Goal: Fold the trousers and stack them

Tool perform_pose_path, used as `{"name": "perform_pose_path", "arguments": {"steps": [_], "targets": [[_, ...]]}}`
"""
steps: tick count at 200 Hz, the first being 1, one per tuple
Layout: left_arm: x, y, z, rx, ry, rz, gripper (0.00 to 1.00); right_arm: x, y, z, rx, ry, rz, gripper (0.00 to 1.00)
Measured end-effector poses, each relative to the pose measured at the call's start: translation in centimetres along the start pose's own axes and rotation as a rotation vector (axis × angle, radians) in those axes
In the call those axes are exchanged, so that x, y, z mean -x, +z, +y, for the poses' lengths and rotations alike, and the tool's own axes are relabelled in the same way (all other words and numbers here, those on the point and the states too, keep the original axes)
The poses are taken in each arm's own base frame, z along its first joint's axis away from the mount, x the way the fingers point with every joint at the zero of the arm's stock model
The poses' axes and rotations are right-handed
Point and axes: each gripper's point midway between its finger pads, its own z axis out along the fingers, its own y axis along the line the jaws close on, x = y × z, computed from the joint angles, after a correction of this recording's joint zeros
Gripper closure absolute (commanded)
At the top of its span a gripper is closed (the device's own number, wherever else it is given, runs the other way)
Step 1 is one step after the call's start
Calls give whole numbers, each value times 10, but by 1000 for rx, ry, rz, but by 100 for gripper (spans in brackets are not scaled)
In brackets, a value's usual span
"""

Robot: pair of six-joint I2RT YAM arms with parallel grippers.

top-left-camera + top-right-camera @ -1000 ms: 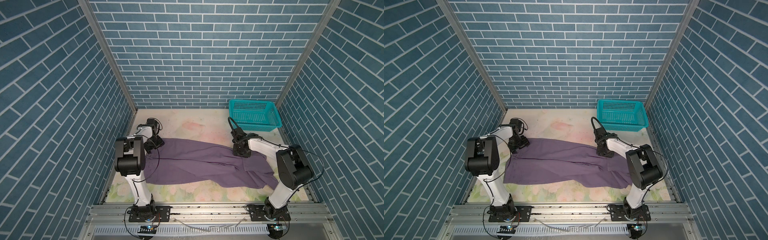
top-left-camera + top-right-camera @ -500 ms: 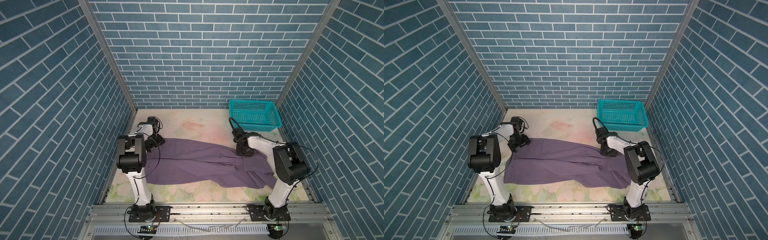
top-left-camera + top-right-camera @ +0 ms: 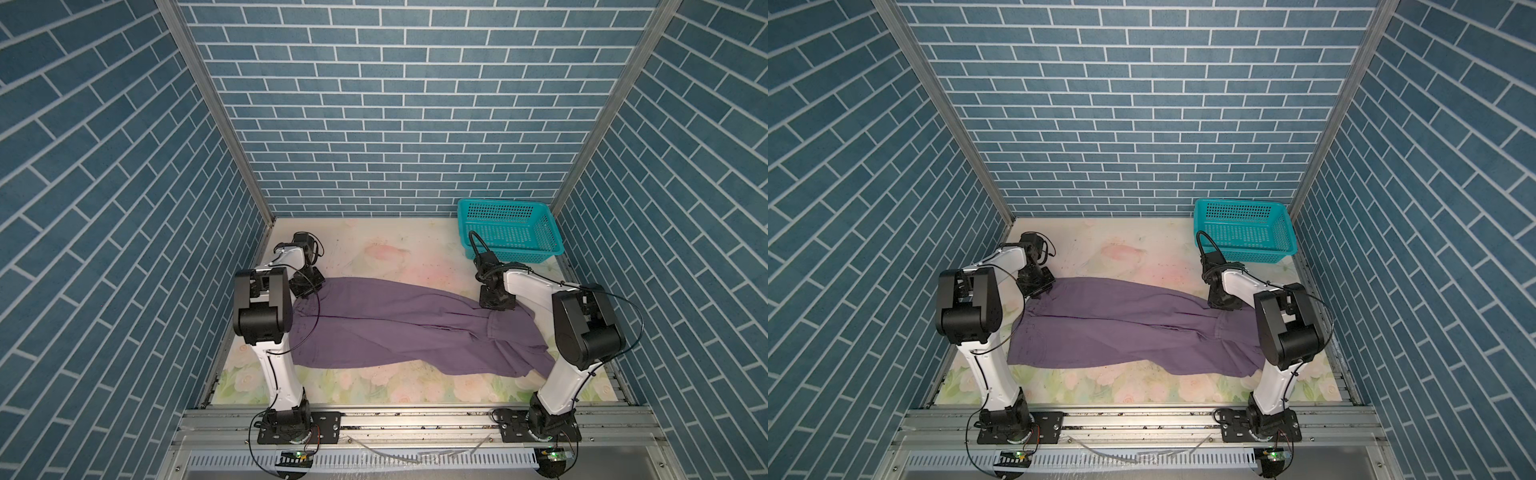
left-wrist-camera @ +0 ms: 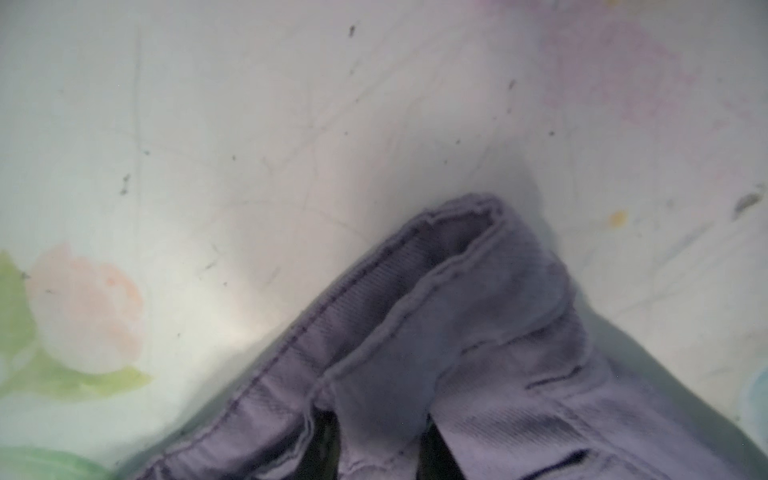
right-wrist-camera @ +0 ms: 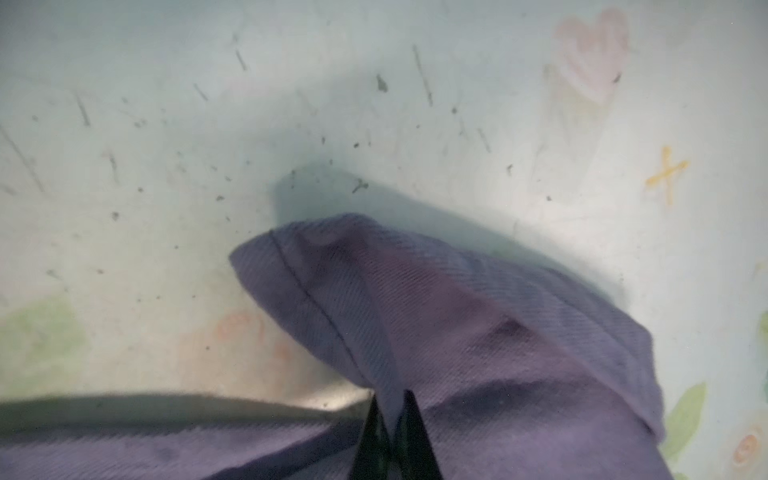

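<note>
Left tool (image 3: 307, 286): closing on a stitched corner of the trousers (image 3: 395, 328), at the cloth's upper left end in both top views. In the left wrist view a fold of purple cloth sits between its dark fingers (image 4: 328, 436).

Right tool (image 3: 496, 301): pinched tight on the trousers' upper right edge. In the right wrist view the two fingertips (image 5: 409, 415) are nearly together with a thin ridge of cloth between them.

Trousers: lying lengthwise across the middle of the desk (image 3: 374, 249), left to right, mostly flat, with creases toward the right end.

Around: the left arm's elbow (image 3: 262, 307) covers part of the cloth's left end in the top left view; the right arm's elbow (image 3: 586, 332) hides its lower right end. A teal mesh basket (image 3: 509, 228) stands in the upper right corner of the desk, apart from the cloth. The desk surface is floral-printed and scuffed.

Markings: a yellow cross mark (image 5: 667, 174) on the desk in the right wrist view.
</note>
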Motion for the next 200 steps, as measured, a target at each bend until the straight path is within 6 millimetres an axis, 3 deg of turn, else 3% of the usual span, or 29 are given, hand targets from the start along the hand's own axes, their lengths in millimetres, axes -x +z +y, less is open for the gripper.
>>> {"name": "perform_pose_path", "arguments": {"steps": [16, 29, 61, 80, 104, 124, 150, 170, 200], "targets": [[1, 0, 2, -11, -4, 13, 100, 18, -23, -9, 22, 32, -53, 100], [2, 0, 3, -31, -26, 28, 100, 42, -51, -16, 54, 62, -131, 100], [9, -1, 10, -77, -72, 48, 100, 98, -145, -44, 139, 164, -396, 100], [19, -1, 25, -74, -116, 41, 100, 110, -196, -70, 158, 230, -547, 100], [31, -2, 52, -49, -181, 24, 100, 115, -232, -104, 151, 332, -690, 100], [32, -10, 71, -32, -217, 2, 100, 110, -219, -130, 110, 434, -706, 100], [31, -30, 81, -40, -234, -36, 100, 91, -157, -151, 46, 550, -604, 100], [33, -40, 77, -71, -232, -52, 100, 75, -110, -152, 29, 598, -498, 100], [31, -48, 74, -98, -218, -55, 100, 79, -61, -125, 93, 602, -398, 100]]}}
